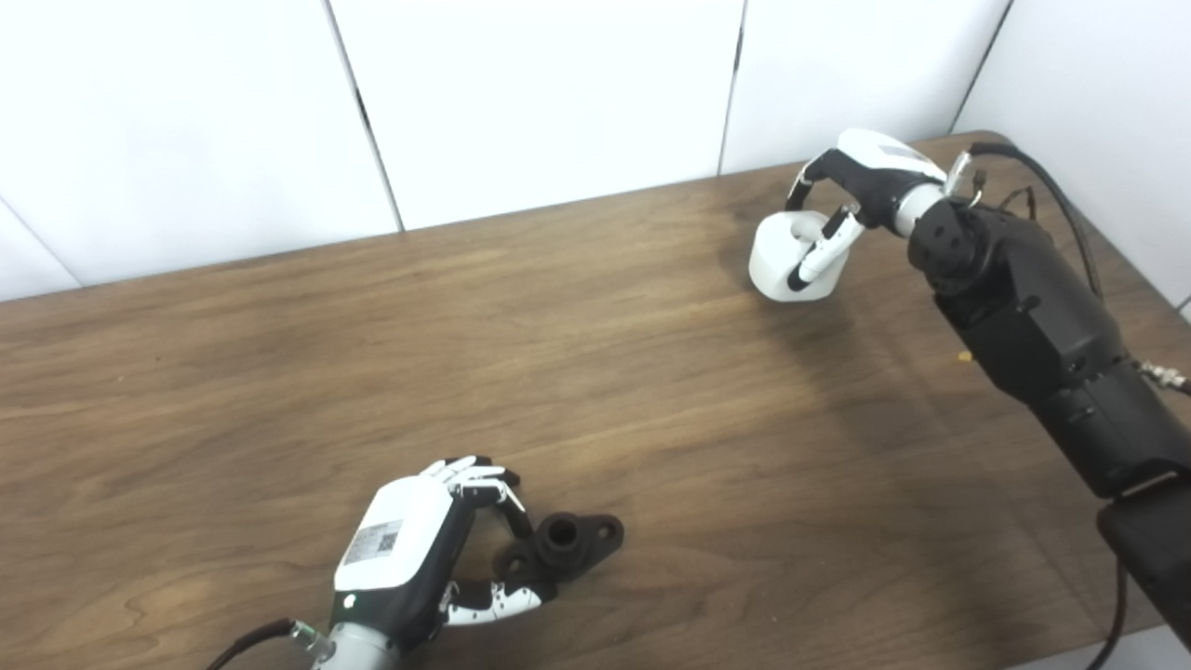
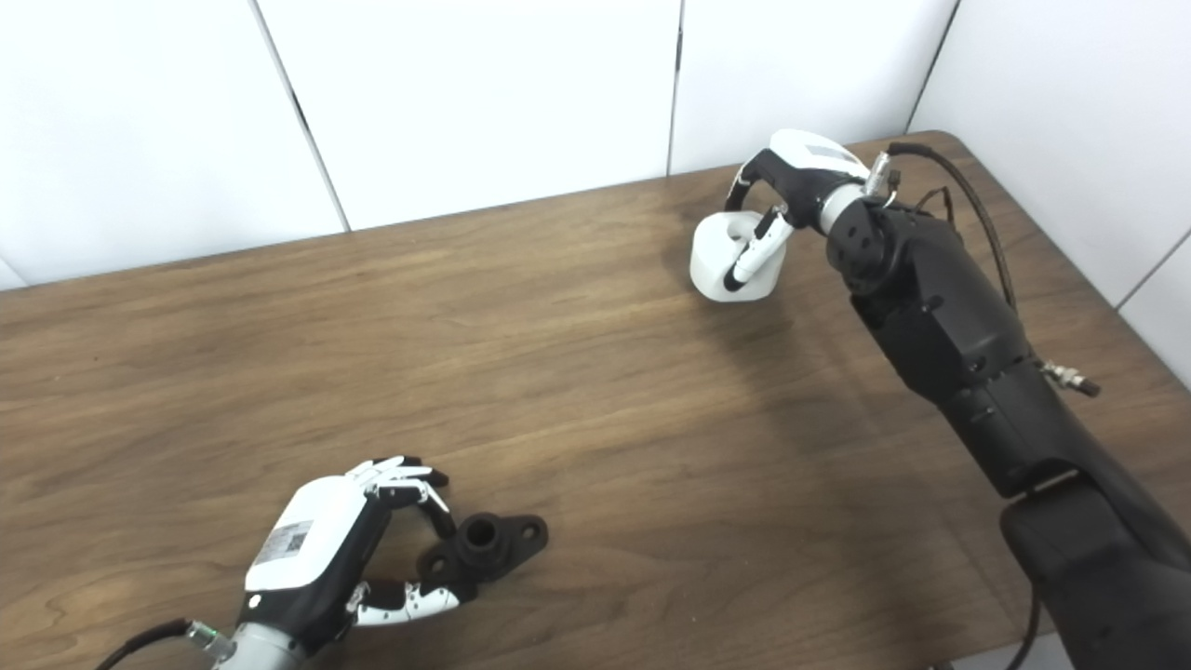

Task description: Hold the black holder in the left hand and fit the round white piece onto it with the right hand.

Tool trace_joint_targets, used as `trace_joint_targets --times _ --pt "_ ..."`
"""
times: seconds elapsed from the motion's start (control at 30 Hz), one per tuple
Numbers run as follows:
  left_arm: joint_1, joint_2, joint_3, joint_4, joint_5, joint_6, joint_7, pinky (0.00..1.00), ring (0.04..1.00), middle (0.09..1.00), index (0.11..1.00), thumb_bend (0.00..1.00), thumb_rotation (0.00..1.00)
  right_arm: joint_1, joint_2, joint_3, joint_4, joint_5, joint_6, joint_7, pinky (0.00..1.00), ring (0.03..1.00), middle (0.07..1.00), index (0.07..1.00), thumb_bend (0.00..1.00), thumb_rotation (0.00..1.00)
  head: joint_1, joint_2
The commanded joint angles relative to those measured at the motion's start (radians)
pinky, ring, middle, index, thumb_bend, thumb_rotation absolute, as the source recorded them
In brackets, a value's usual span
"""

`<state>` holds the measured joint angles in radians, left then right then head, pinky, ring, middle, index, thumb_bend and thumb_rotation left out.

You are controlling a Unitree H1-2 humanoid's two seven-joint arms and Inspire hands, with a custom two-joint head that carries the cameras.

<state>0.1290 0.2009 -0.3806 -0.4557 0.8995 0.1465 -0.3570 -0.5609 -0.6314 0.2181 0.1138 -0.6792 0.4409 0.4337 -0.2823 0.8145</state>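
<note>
The black holder lies on the wooden table near the front edge, its round socket facing up. My left hand is beside it on the left, with fingers and thumb closed on the holder's near end. The round white piece is at the far right of the table. My right hand reaches over it from the right, fingers curled behind it and thumb across its front, holding it. I cannot tell whether the piece rests on the table or is just above it. Both also show in the right eye view: the holder and the white piece.
White wall panels stand along the table's far edge. My right forearm with its cables lies over the table's right side. Bare wood lies between the two hands.
</note>
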Motion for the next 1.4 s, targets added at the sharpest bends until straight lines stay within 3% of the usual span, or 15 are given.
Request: trace_joint_targets --times 0.0,0.47,0.73,1.0,1.37 --pt "0.012 0.002 -0.003 -0.007 0.003 0.008 -0.017 0.90 0.873 0.780 0.487 0.52 0.06 -0.035 -0.021 -0.016 -0.019 0.002 -0.020 -0.028 0.88 0.949 0.830 0.488 0.53 0.15 0.002 0.002" --pt "0.009 0.001 -0.003 -0.005 0.001 0.004 -0.014 0.90 0.868 0.782 0.487 0.52 0.06 -0.022 -0.030 -0.013 -0.024 0.003 -0.073 -0.055 0.86 0.925 0.798 0.486 0.52 0.13 0.007 0.003" --pt "0.006 -0.013 -0.009 0.007 0.006 0.007 -0.012 0.91 0.874 0.784 0.487 0.52 0.06 -0.012 -0.050 -0.014 -0.126 0.001 -0.085 -0.026 0.86 0.920 0.796 0.486 0.52 0.13 0.027 -0.002" --pt "-0.003 -0.031 -0.024 0.029 0.032 0.000 0.004 0.90 0.867 0.778 0.487 0.52 0.06 0.003 -0.057 0.003 -0.358 -0.058 0.005 0.110 0.95 0.921 0.789 0.486 0.52 0.14 0.055 0.000" --pt "-0.016 -0.081 -0.049 0.067 0.071 0.014 0.029 0.90 0.863 0.780 0.487 0.52 0.06 0.058 -0.011 0.004 -0.635 -0.138 0.027 0.293 0.91 0.921 0.782 0.485 0.52 0.14 0.143 0.010"
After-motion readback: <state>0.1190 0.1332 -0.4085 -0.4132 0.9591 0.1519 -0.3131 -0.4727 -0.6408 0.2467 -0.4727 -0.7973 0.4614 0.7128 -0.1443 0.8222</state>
